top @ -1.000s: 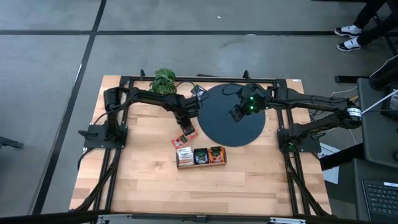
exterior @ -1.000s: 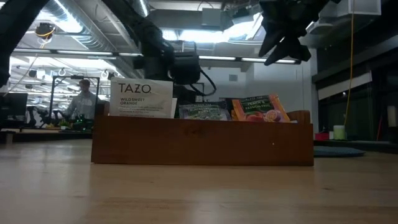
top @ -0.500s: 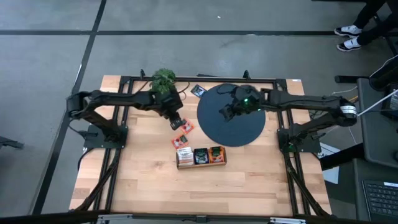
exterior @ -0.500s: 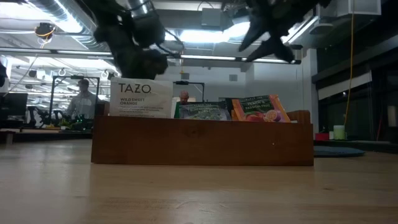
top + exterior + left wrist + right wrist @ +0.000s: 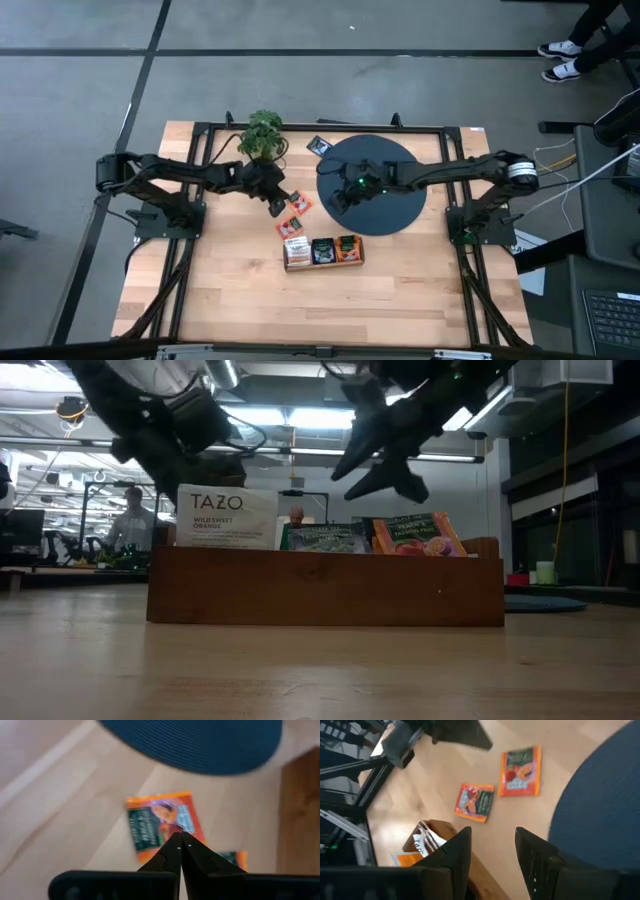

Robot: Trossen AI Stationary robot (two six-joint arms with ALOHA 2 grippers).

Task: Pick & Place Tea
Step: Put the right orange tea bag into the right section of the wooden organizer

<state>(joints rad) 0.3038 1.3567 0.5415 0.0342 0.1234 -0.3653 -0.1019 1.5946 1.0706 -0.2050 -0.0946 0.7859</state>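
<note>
1. Two loose orange tea packets (image 5: 296,214) lie flat on the worktop (image 5: 240,280), side by side between the black disc (image 5: 372,184) and the wooden box (image 5: 322,252), just off the disc's near-left edge. One sits closer to the disc (image 5: 521,771), the other closer to the box (image 5: 475,802).
2. More packets stand upright in the box: a white one (image 5: 227,517), a dark one (image 5: 324,538) and an orange one (image 5: 416,534). One further dark packet (image 5: 318,146) lies at the far edge of the worktop beside the small plant (image 5: 263,132).
3. We see the left gripper (image 5: 276,207) just left of the loose pair. Its fingers (image 5: 165,861) are pressed fully together with nothing between them, and their tips point at the nearer packet (image 5: 162,825).
4. The right gripper (image 5: 337,197) hangs over the disc's left rim, its fingers (image 5: 454,851) standing well apart and empty. The pair lies ahead of them, to their left.
5. Both arms are near the pair. We judge the left is a shade closer, but its fingers would have to part first, while the right arm's are ready to take a packet.
6. Each packet is slightly longer than wide. From the right wrist, the long axis of the disc-side one runs roughly along the reach, so the fingers would span its shorter side; the box-side one is a little skewed.
7. We cannot tell which packet is meant next, nor where it is to go.
</note>
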